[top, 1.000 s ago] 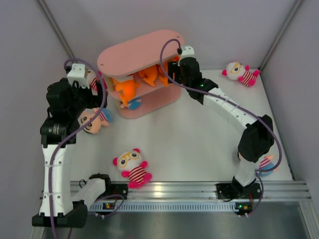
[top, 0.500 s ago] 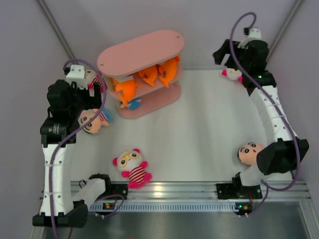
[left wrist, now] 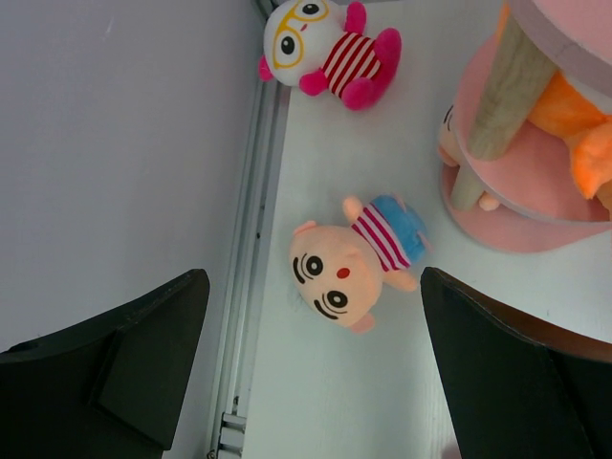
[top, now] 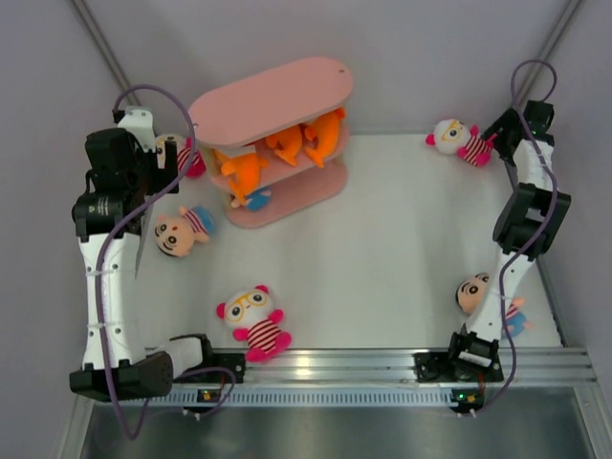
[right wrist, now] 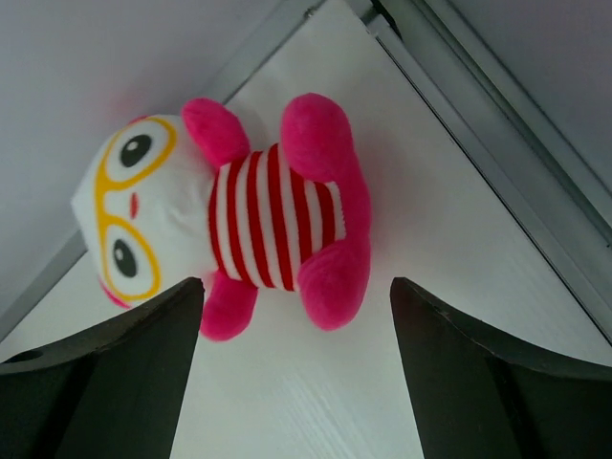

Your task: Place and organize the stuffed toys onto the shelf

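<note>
Currently held: nothing; both of my hands are empty.
Right hand (right wrist: 296, 382): fingers apart, hanging over the glasses doll (right wrist: 229, 225), which lies face up on the tabletop (top: 382, 249) in the upper right corner of the overhead view, close to the wall rail.
Left hand (left wrist: 311, 382): fingers spread wide above the peach-faced doll (left wrist: 354, 263), left of centre, near the foot of the shelf (left wrist: 535, 191).
Shelf stock: orange sharks (top: 287, 148) on the middle tier.
Left on tabletop: second glasses doll (top: 253, 320), lower centre; third glasses doll (top: 182, 153) behind my left arm; second peach-faced doll (top: 473, 292) by my right arm's base.
Risk, pickup: I judge that closing on a pink limb alone would let the corner doll slip or swing free; coming down off-centre could shove it against the rail.
Risk, placing: a careless entry could knock the sharks off their tier.
Change, right: a second ago my right hand was at the middle tier's right end; it is now out in the corner, and the doll by its base has come into sight.
Change, left: my left arm has shifted only slightly; the peach-faced doll was already in view.
</note>
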Motion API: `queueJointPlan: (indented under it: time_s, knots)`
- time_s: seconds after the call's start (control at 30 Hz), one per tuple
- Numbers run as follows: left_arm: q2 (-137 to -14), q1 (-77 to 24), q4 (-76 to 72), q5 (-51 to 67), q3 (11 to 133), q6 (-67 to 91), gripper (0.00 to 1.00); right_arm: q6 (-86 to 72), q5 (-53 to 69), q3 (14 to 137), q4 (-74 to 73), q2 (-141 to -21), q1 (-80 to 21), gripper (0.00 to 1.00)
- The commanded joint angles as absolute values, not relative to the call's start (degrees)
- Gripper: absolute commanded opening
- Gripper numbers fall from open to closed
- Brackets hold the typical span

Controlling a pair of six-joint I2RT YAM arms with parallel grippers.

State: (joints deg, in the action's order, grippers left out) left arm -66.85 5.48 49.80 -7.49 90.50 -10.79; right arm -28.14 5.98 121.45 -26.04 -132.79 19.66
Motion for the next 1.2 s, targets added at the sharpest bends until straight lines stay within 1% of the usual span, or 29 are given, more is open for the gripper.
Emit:
queueJointPlan:
  time_s: [0.0, 0.1, 0.2, 0.3, 0.33, 0.4, 0.43, 0.47, 0.53, 0.57, 0.6, 0.7, 0.73, 0.8, 0.83, 0.87, 0.9, 0.93, 1.0, 1.03, 1.1, 1.13, 1.17]
  knots:
    - [-68.2, 7.5, 51.4, -8.4, 95.3, -11.7, 0.98, -30.8, 5.1, 125.2, -24.9, -134.3, 20.1, 0.79]
    - [-69.6, 8.9, 51.7, -8.5, 95.9, -11.8, 0.98, -33.0, 8.1, 123.8, -20.6, -137.1, 20.2, 0.78]
    - [-70.8, 9.8, 51.7, -9.1, 96.2, -11.8, 0.98, -36.1, 12.0, 124.2, -17.2, -140.4, 20.1, 0.74]
    - [-71.5, 10.3, 51.7, -8.4, 96.2, -11.3, 0.98, -38.4, 12.1, 124.0, -14.8, -142.5, 20.1, 0.64]
    - [-71.5, 10.4, 51.6, -8.1, 96.2, -11.3, 0.98, -39.0, 12.1, 124.1, -13.3, -143.2, 20.2, 0.55]
    - [-71.5, 10.5, 51.7, -7.8, 96.1, -11.3, 0.98, -39.6, 12.2, 124.6, -12.7, -143.7, 20.2, 0.44]
    - [-71.3, 10.7, 51.6, -7.8, 95.8, -11.5, 0.98, -40.2, 12.3, 124.6, -12.4, -143.9, 20.2, 0.3]
    - [-71.3, 10.8, 51.6, -7.8, 95.9, -11.4, 0.98, -40.4, 12.8, 124.6, -12.0, -143.8, 20.2, 0.21]
    - [-71.3, 11.0, 51.7, -7.6, 95.8, -11.3, 0.98, -41.6, 13.6, 124.3, -12.6, -142.7, 20.2, 0.0]
    - [-71.3, 11.1, 51.6, -7.0, 95.8, -11.3, 0.98, -42.3, 14.8, 123.4, -11.8, -141.6, 20.2, 0.0]
    - [-71.2, 11.1, 51.6, -6.5, 95.8, -11.2, 0.98, -42.9, 15.5, 120.0, -10.5, -140.0, 20.1, 0.0]
    - [-70.5, 11.1, 51.6, -4.1, 95.5, -11.2, 0.98, -44.9, 15.8, 112.4, -5.7, -130.8, 19.4, 0.0]
    - [-69.8, 11.0, 51.6, -3.5, 95.4, -11.1, 0.98, -45.6, 15.4, 110.8, -5.0, -125.5, 18.7, 0.0]
    - [-68.8, 11.1, 51.6, -1.2, 95.1, -11.0, 0.98, -46.5, 13.5, 105.6, -1.9, -119.6, 17.8, 0.0]
    - [-68.6, 11.0, 51.5, -0.3, 95.0, -10.9, 0.98, -47.7, 12.8, 104.2, -1.0, -114.1, 16.5, 0.0]
    - [-68.0, 11.1, 51.5, 0.3, 94.7, -10.8, 0.98, -48.2, 11.2, 103.1, -0.5, -111.6, 15.9, 0.0]
    - [-67.3, 11.0, 51.6, 3.4, 94.0, -10.8, 0.98, -48.7, 10.5, 101.5, -0.5, -109.1, 15.1, 0.0]
    - [-67.0, 11.0, 51.5, 4.4, 93.7, -10.8, 0.98, -49.7, 9.8, 100.8, -0.5, -104.6, 13.4, 0.0]
    - [-65.9, 11.0, 51.6, 5.8, 92.6, -10.7, 0.98, -51.1, 7.0, 97.5, 1.6, -100.0, 11.2, 0.0]
    - [-65.6, 11.0, 51.5, 6.7, 92.1, -10.7, 0.98, -52.6, 5.3, 96.2, 3.1, -95.5, 8.6, 0.0]
    - [-65.0, 10.9, 51.4, 7.2, 91.1, -10.8, 0.98, -53.7, -1.6, 93.8, 4.0, -91.5, 5.0, 0.0]
    - [-64.7, 11.0, 51.4, 7.7, 90.9, -10.9, 0.98, -54.1, -6.1, 94.1, 4.4, -88.8, 1.0, 0.0]
    - [-64.5, 11.0, 51.4, 7.8, 90.6, -11.0, 0.98, -54.1, -7.9, 94.1, 4.6, -87.9, -2.0, 0.0]
